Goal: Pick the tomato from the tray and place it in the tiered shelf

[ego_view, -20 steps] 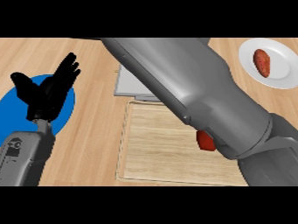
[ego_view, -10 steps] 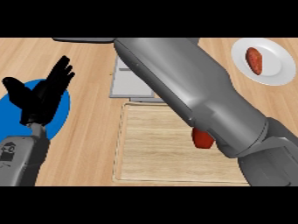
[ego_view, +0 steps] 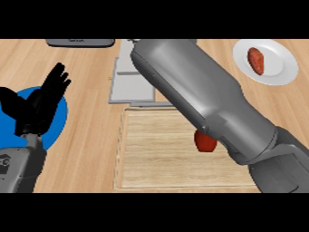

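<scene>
- Head view, the only one we get: the right forearm [ego_view: 210, 108] runs diagonally from the lower right corner up toward the far edge of the counter [ego_view: 89, 59], and it blocks most of the middle.
- The right hand itself doesn't show anywhere, it's past the top of the frame or under the arm, so no way to tell what its fingers are doing.
- The left hand [ego_view: 36, 106] is resting near the left edge, fingers spread and pointing up, holding nothing, parked over a blue plate [ego_view: 3, 127].
- The tomato [ego_view: 205, 142] looks like the red thing peeking out from under the right forearm, on the wooden tray [ego_view: 156, 167] in the near-middle of the counter. It's partly hidden, so I can't say if anything touches it.
- The grey shelf [ego_view: 131, 84] sits just beyond the tray's far edge, mostly covered by the arm.
- There's also a white plate [ego_view: 277, 72] with a reddish piece of food [ego_view: 256, 60] near the far right corner, and a dark flat thing [ego_view: 79, 42] at the far edge.
- My guess: the tomato isn't picked yet, and the arm is stretched way over the shelf. Next it'd need to come back so the hand sits over the tomato, then close around it.
</scene>
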`<action>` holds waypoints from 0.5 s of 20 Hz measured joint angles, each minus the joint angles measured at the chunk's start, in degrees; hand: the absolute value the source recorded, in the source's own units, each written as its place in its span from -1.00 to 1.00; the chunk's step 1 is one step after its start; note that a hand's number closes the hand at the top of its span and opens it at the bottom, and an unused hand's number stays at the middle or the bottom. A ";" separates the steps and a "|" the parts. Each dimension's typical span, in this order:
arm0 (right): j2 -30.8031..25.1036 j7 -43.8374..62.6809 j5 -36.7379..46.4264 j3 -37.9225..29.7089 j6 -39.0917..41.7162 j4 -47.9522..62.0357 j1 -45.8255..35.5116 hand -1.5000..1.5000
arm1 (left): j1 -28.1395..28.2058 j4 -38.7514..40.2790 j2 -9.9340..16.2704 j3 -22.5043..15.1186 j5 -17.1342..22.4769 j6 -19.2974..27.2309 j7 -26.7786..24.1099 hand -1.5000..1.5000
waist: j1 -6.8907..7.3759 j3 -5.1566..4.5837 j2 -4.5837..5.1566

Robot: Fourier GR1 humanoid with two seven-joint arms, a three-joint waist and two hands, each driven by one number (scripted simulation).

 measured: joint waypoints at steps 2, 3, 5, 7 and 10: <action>0.16 0.03 1.39 -1.68 -0.79 0.76 1.16 -1.00 | 0.39 -0.31 -0.08 0.11 -0.06 0.30 0.10 0.00 | -0.68 0.00 -0.14; 0.28 -0.11 2.53 -2.24 -1.47 0.87 1.79 -1.00 | 0.78 -0.30 0.44 0.65 0.29 -0.04 0.14 0.00 | -0.88 -0.07 -0.23; 0.28 -0.30 4.99 -3.23 -2.86 0.57 2.92 -1.00 | 0.92 -0.44 0.98 1.28 0.75 -0.33 0.52 0.00 | -1.42 -0.15 -0.35; 0.50 -0.43 7.77 -3.79 -4.31 -0.30 4.22 -1.00 | 0.92 -0.93 1.19 1.50 0.86 -0.27 0.91 0.00 | -1.70 -0.19 -0.39; 0.48 -0.17 12.49 -4.95 -5.83 -1.88 5.73 -1.00 | 1.55 -1.27 1.34 1.96 1.16 -0.42 0.65 0.00 | -2.10 -0.07 -0.29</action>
